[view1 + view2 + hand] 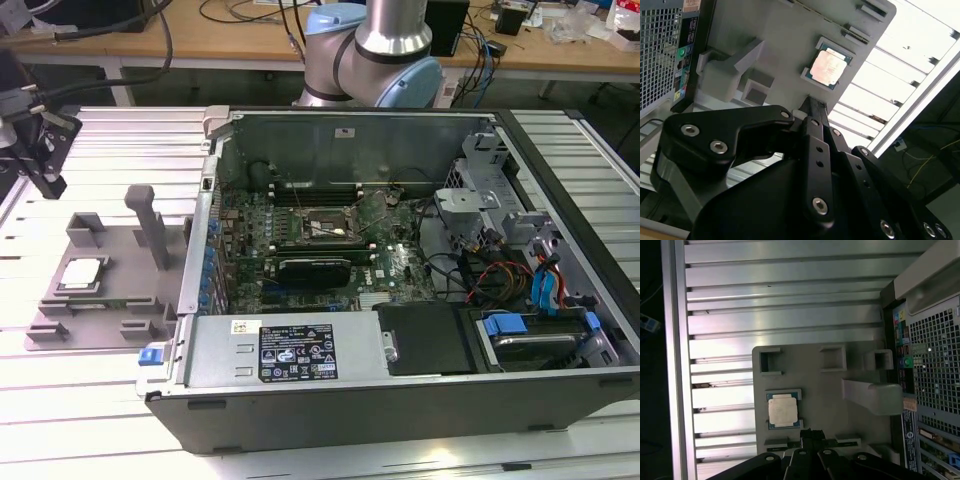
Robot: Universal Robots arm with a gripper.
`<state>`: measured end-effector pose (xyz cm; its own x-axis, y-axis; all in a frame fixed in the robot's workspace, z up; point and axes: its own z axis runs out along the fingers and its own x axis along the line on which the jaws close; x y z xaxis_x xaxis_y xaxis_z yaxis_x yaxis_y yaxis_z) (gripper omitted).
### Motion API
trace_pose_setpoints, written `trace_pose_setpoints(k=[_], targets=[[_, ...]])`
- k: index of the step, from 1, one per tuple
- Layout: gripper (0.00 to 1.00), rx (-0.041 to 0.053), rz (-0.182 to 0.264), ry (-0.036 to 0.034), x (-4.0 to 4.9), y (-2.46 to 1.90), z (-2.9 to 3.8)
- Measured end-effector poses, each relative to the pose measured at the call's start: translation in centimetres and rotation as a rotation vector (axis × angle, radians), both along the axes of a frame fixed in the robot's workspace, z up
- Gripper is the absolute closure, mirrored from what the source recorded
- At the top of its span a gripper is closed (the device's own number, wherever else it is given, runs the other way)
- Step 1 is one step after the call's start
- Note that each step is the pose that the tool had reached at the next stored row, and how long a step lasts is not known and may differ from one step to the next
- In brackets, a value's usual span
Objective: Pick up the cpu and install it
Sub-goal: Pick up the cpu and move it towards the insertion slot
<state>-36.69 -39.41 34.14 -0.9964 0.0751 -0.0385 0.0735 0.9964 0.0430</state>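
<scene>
Small square silver-topped cpu (82, 272) sits level in the grey plastic fixture tray (122, 276), its recess presenting it for pickup, with the black gripper (51, 184) clenched empty at the cpu's 11 o'clock in the exterior view.

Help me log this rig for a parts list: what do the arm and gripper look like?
The arm is a silver-grey metal tube with pale blue joint caps. The gripper is matte black, built from angular linkage bars studded with silver screw heads.
</scene>
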Motion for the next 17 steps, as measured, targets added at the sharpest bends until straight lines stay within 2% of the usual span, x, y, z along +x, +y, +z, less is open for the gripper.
trace_pose_setpoints(k=[12,17], targets=[[0.89,0.0001,0.0,-0.0001,-0.22,0.0,-0.87],[0.89,0.0001,0.0,-0.0001,-0.39,0.0,-1.63]])
